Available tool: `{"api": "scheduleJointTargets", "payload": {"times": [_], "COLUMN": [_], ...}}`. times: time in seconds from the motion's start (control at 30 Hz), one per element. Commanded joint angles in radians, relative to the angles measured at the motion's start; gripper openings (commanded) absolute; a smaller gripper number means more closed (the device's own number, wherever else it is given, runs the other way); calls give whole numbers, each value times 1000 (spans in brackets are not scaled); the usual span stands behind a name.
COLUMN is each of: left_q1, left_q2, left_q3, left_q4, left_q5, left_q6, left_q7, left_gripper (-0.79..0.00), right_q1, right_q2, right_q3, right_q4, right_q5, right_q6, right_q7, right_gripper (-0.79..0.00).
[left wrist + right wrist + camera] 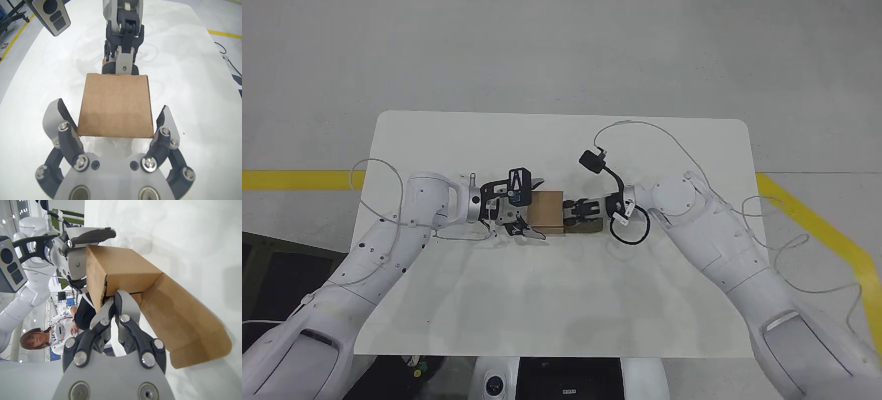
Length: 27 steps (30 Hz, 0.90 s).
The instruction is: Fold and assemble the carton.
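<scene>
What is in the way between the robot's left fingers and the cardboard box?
Nothing visible. The left gripper is open, fingers either side of the carton; the right gripper is shut against its far end.

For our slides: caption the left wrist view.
Open left tool flanks the carton; right tool is shut against its far edge.

The carton (115, 106) between the left jaws is plain brown cardboard with no print, a shade darker across the end nearest them. Its open flap (189, 323) beside the right jaws is the same brown. Both sets of jaws have silver-grey metal shells, black links and black pads (65, 113) with a fine textured pattern. The arms (392, 240) behind them are white. The surface (189, 94) under them is plain white. The floor (542, 50) is pale grey with a yellow stripe (292, 180).
</scene>
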Motion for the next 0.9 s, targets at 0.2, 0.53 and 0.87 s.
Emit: {"api": "scheduleJointTargets", "payload": {"times": [0.2,0.53,0.87], "left_q1": [4,9,11], "left_q2": [0,-2,-4], "left_q3": [-4,-9,-20], "left_q4": [-3,-5,0], "left_q5": [9,12,9], "left_q6": [0,0,0], "left_q7": [3,-1,-4], "left_gripper": [0,0,0], "right_q1": [42,49,-14], "right_q2": [-45,-60,18], "right_q3": [-45,-33,110], "right_q4": [101,168,67], "right_q5": [38,69,20], "right_q6": [-51,-94,-53], "right_q7": [7,22,58], "right_gripper": [-785,-785,-711]}}
